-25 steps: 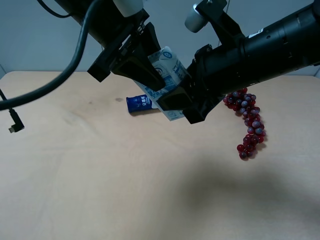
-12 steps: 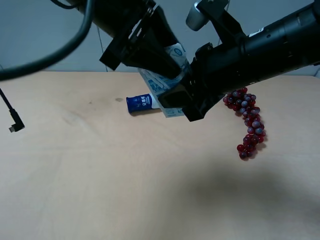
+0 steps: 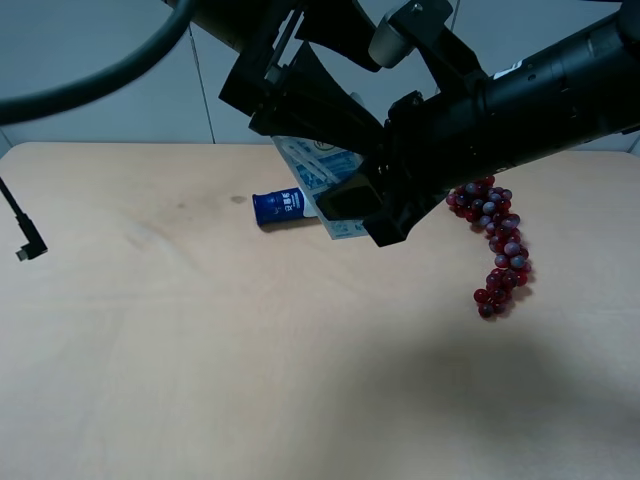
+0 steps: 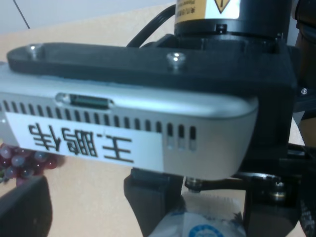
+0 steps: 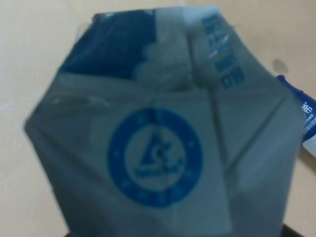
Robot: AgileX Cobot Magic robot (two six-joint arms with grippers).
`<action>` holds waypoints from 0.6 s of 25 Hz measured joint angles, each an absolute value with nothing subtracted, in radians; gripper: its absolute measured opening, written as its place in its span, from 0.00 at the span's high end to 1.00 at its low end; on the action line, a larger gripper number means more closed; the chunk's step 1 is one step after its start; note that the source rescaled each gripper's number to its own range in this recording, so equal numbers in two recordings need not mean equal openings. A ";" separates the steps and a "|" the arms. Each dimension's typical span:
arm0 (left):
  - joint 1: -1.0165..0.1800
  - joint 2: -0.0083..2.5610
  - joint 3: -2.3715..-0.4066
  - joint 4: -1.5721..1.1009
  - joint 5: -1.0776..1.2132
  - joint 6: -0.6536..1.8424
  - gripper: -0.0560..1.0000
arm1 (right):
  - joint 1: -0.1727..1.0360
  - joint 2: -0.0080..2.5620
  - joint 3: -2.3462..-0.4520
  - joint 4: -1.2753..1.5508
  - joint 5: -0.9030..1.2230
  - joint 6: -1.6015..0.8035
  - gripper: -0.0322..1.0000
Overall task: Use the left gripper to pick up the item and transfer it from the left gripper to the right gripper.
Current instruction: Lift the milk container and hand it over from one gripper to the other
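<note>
We logged the item [image 3: 318, 172] aloft over the table [image 3: 200, 330], clamped between the fingers of the right gripper [image 3: 362, 208]. The left gripper [image 3: 330, 118] sat just above it, fingers apart.

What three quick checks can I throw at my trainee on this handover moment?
1. True or false: the carton is lying on the table.
2. What lies tipped on its side on the table? A) blue bottle B) mug C) spoon
3. Fill in: the red grapes lie on the ___ tool's side of the table.

Key: 1 false, it is up in the air between the left tool and the right tool. 2 A. 3 right.
</note>
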State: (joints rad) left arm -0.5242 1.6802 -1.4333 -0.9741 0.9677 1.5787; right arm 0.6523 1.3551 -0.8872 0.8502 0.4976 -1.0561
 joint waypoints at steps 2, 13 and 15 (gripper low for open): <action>-0.524 1.680 -1.433 -0.975 0.968 1.579 0.00 | 0.652 1.355 -0.887 0.850 0.498 -1.056 0.97; -0.524 1.680 -1.433 -0.966 0.989 1.579 0.00 | 0.652 1.355 -0.887 0.850 0.498 -1.056 0.97; -0.524 1.678 -1.433 -0.960 0.989 1.575 0.00 | 0.652 1.355 -0.887 0.850 0.498 -1.056 0.97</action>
